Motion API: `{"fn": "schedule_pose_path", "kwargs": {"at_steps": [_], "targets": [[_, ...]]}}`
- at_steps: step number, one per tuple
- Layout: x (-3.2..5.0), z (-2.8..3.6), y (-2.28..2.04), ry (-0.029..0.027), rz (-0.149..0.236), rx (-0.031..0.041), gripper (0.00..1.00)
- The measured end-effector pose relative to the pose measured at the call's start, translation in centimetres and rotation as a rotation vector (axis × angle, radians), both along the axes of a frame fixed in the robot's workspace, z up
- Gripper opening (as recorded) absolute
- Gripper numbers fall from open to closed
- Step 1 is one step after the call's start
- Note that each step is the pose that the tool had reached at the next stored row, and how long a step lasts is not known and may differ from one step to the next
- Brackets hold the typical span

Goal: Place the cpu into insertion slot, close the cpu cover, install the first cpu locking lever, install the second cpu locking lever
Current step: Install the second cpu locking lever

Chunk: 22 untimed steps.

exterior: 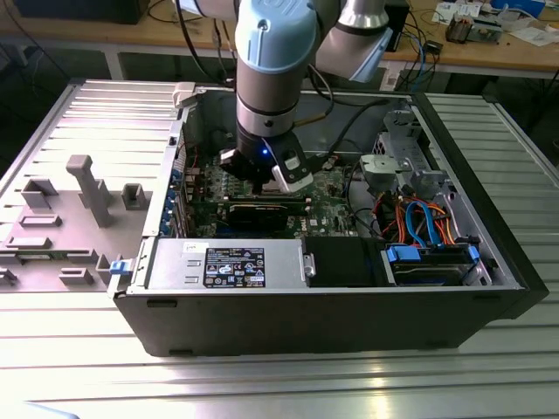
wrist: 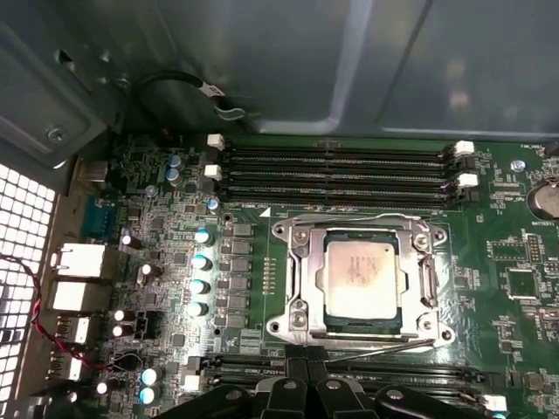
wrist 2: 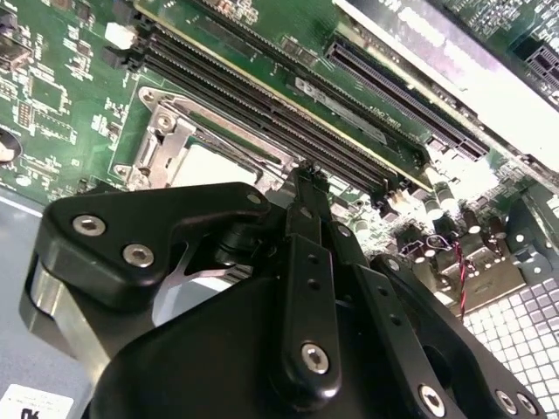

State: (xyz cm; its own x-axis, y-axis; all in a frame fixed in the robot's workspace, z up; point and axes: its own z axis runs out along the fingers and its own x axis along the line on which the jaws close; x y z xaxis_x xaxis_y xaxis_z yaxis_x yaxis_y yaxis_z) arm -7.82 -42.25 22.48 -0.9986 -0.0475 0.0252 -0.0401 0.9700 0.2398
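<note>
The cpu [wrist: 362, 272], a dull silver square, lies in the insertion slot [wrist: 281, 329] on the green motherboard. The cpu cover [wrist: 301, 262] lies flat around it, the chip's top showing through its opening. One thin locking lever [wrist: 349, 219] runs along the socket's far side. Another thin lever [wrist: 384, 346] runs slightly askew along the near side, ending at my fingertips. My gripper [wrist: 306, 362] is shut, its tip right at the socket's near edge; whether it clamps the lever I cannot tell. In the second wrist view my gripper [wrist 2: 306, 172] hides part of the cpu [wrist 2: 214, 161]. In the exterior view my gripper [exterior: 266, 179] reaches down inside the computer case.
Long black memory slots [wrist: 336, 170] lie just beyond the socket, and more slots run beside my fingers. A black card [exterior: 262, 212], a labelled power supply box [exterior: 236, 264] and a drive bay with blue cables [exterior: 428, 253] crowd the case. A grey fixture [exterior: 87, 188] stands at the exterior view's left.
</note>
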Motion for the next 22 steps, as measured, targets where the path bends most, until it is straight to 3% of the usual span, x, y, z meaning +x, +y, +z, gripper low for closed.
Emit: {"fn": "schedule_pose_path", "kwargs": {"at_steps": [4,9,22], "targets": [[-0.19,-0.74,-0.23,0.0001,0.006,0.0070,0.11],[-0.39,-1.31,-0.27,0.0000,0.011,0.0277,0.11],[-0.46,-1.39,-0.31,0.0000,0.009,0.0293,0.11]]}}
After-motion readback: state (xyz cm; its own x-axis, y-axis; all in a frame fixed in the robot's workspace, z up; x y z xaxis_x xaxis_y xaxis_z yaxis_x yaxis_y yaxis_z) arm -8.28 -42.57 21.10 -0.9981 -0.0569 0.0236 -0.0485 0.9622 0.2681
